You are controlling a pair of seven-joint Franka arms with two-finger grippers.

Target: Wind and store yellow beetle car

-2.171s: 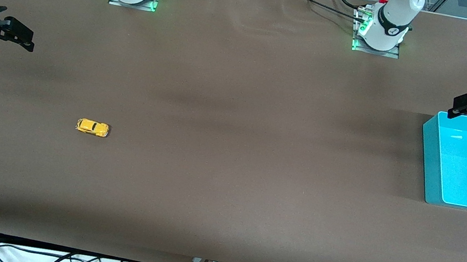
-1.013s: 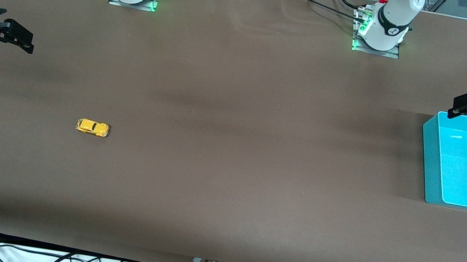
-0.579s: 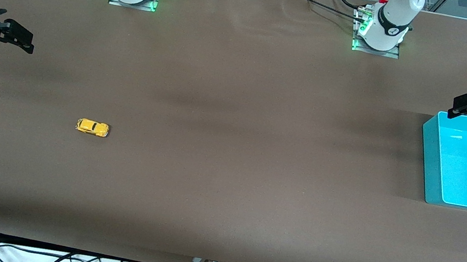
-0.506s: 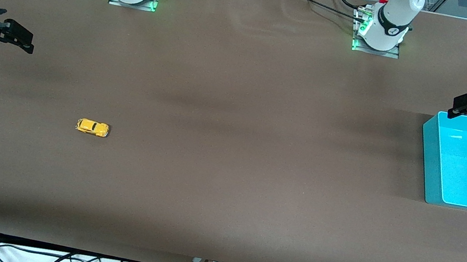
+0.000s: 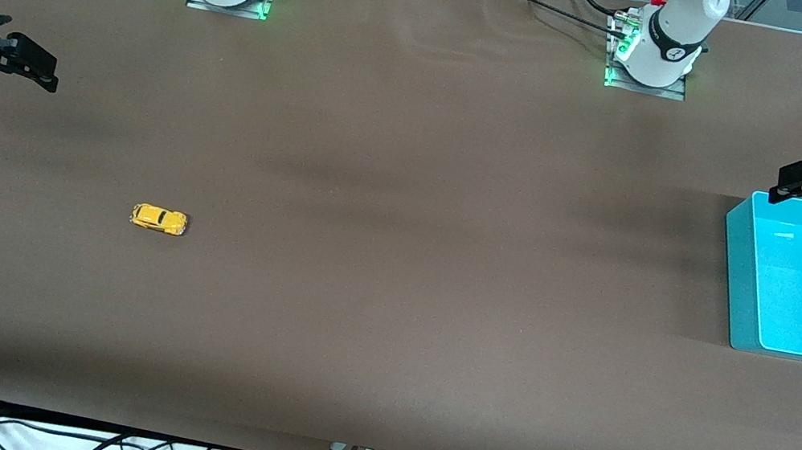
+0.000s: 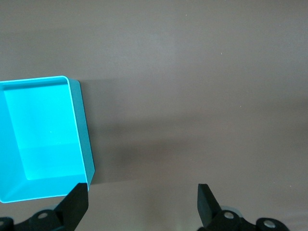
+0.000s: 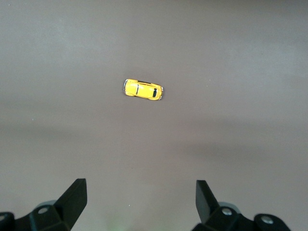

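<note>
The yellow beetle car (image 5: 158, 219) sits on its wheels on the brown table toward the right arm's end; it also shows in the right wrist view (image 7: 143, 90). My right gripper (image 5: 36, 66) hangs open and empty in the air at the right arm's end of the table, well apart from the car; its own view (image 7: 140, 199) shows the fingers spread wide. My left gripper (image 5: 799, 182) is open and empty above the rim of the teal bin (image 5: 738, 257), with its fingers spread in its own view (image 6: 143, 202). The bin (image 6: 82, 130) is empty.
The brown table (image 5: 405, 201) runs the whole width of the view. The two arm bases stand along its edge farthest from the front camera. Cables hang below its nearest edge.
The right gripper has not moved in the front view. The car, the bin and the left arm have not moved.
</note>
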